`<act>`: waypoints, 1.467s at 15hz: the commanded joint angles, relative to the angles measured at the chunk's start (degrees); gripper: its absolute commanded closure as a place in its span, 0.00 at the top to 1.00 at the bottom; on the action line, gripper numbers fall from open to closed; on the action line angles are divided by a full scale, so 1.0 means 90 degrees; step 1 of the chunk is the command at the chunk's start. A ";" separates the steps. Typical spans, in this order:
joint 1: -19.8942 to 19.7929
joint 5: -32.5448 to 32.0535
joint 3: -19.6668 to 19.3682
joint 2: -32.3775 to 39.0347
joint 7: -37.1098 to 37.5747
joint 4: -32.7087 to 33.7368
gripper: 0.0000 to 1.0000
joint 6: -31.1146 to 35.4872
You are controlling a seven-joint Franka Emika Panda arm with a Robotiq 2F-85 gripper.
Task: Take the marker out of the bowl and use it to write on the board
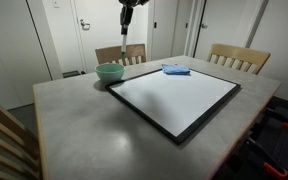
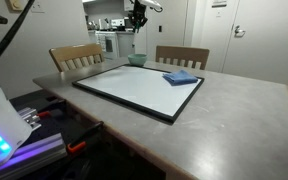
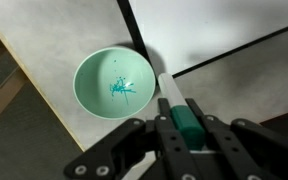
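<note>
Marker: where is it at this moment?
In the wrist view the marker is clamped in the shut end effector. It is held in the air over the right rim of the mint-green bowl, next to the board's black-framed corner.

Arm (image 1: 127, 8) held high, wrist vertical, jaws clamped (pointing down).

The grey table (image 1: 84, 130) carries the bowl (image 1: 109, 73) just beside the board (image 1: 174, 100).

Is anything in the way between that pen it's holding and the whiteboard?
Nothing visible blocks it. The gripper holds the marker above the bowl, beside the board. A blue cloth lies near one board corner; the rest is bare.
</note>
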 commanded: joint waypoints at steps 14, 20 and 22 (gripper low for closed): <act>0.0424 -0.0543 -0.0727 -0.0642 0.1314 -0.1045 0.05 0.0041; 0.0922 -0.0841 -0.1217 -0.0972 0.1554 -0.2358 0.05 0.1239; 0.1130 -0.0912 -0.1383 -0.1168 0.1755 -0.2881 0.05 0.1549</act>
